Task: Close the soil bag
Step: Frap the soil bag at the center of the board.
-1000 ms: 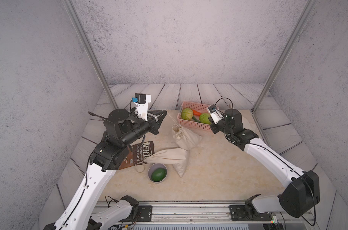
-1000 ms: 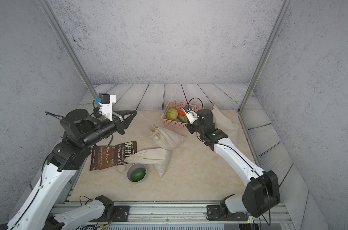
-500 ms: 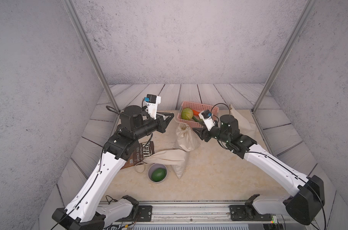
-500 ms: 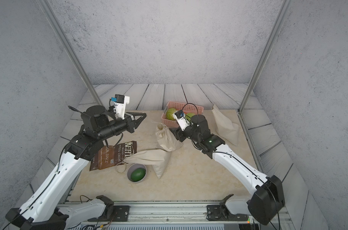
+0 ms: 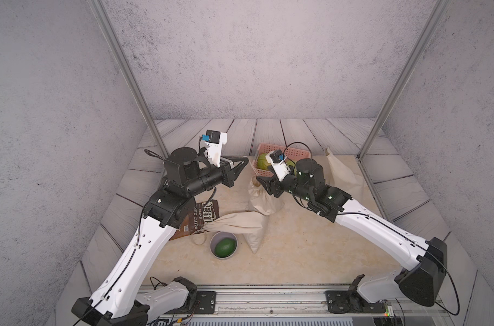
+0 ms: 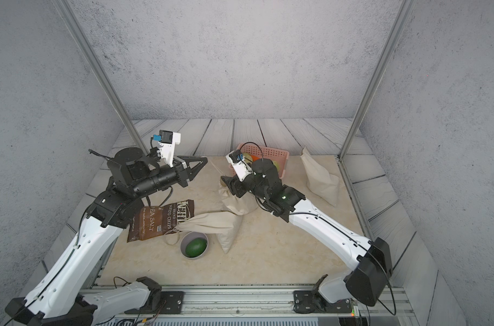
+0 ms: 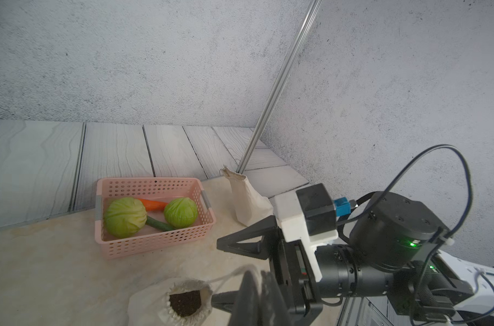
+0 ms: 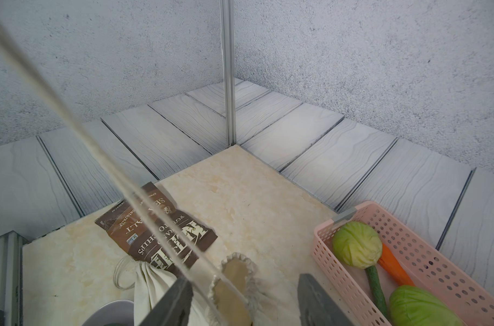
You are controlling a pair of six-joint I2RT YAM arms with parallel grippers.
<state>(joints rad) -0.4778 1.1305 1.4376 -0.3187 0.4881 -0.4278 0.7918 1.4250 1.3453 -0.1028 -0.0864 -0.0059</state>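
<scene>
**Soil bag not cinched yet, string pulled tight**

Your soil bag (image 5: 258, 203) stood upright toward the back edge of the table (image 5: 310, 254), just in front of the pink basket (image 7: 155, 242). Its mouth gaped, dark soil (image 7: 185, 303) showing inside. Your left gripper (image 5: 246, 161) was clamped on the drawstring (image 8: 98, 152), which ran taut down to the bag's neck. Your right gripper (image 8: 243, 278) had its jaws spread wide, up in the air near the drawstring.

Soil bag (image 5: 261, 203): beige cloth drawstring sack, upright on tabletop (image 5: 296, 248), neck puckered, mouth open w/ dark soil (image 7: 185, 303) showing; drawstring (image 8: 98, 146) taut, slanting up.
</scene>
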